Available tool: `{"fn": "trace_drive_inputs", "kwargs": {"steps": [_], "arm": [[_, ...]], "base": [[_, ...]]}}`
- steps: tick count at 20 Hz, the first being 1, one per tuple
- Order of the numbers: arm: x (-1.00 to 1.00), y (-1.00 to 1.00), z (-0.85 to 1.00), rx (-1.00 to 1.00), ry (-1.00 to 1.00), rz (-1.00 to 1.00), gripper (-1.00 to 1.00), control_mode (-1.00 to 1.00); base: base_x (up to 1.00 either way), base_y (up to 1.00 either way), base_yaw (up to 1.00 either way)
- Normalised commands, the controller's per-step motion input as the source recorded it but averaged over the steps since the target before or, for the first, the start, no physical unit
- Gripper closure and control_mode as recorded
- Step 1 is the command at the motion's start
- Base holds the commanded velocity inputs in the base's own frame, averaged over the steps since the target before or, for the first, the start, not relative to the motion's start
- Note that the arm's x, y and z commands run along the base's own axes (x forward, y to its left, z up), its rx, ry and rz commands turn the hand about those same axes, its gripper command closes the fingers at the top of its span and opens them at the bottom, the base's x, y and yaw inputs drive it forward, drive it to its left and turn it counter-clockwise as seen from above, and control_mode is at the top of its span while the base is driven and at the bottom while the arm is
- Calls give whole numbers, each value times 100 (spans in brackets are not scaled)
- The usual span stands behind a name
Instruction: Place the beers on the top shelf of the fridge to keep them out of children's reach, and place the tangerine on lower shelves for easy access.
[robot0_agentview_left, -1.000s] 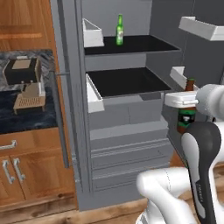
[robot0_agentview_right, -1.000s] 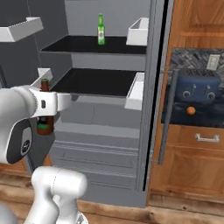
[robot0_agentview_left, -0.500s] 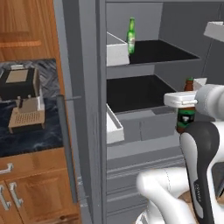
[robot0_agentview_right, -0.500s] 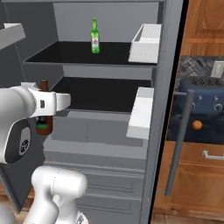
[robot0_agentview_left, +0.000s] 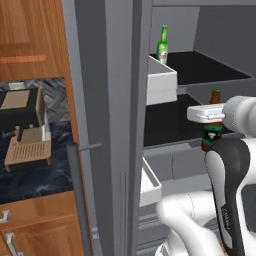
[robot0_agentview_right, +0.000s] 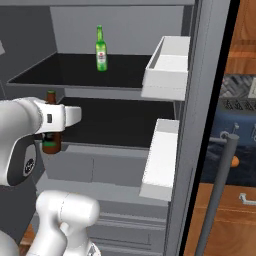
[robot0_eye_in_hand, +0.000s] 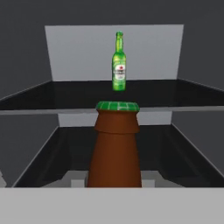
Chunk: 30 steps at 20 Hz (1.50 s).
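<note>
Brown beer bottle (robot0_agentview_left: 212, 134) held upright in front of the open fridge (robot0_agentview_right: 125, 165).

The brown beer bottle is gripped by the gripper (robot0_agentview_right: 50, 131), whose jaws are closed narrowly around it below the neck. Its green cap is seen at the height of the top shelf's (robot0_eye_in_hand: 175, 94) front edge in the hand view. The green beer bottle (robot0_agentview_right: 101, 49) is stood upright on the top shelf, about midway between the back wall and the front edge. A lower shelf (robot0_agentview_right: 115, 122) is seen under it. White door bins (robot0_agentview_right: 167, 67) are hung on the open door. A tangerine (robot0_agentview_right: 235, 162) is seen past the door handle.
</note>
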Motion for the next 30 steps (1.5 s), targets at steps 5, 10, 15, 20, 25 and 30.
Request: {"fn": "trace_drive_inputs", "kwargs": {"steps": [5,10,15,20,25,30], "arm": [[7,-1,0,0,-1,0,100,-100],[15,-9,23,0,-11,0,100,-100],[1,-9,48,0,-15,0,100,-100],[0,0,54,0,-9,0,100,-100],[0,0,47,0,0,1,100,-100],[4,-12,24,-1,0,1,100,-100]], "base": [[39,0,0],[0,0,0],[0,0,0],[0,0,0],[0,0,0],[0,0,0]]}}
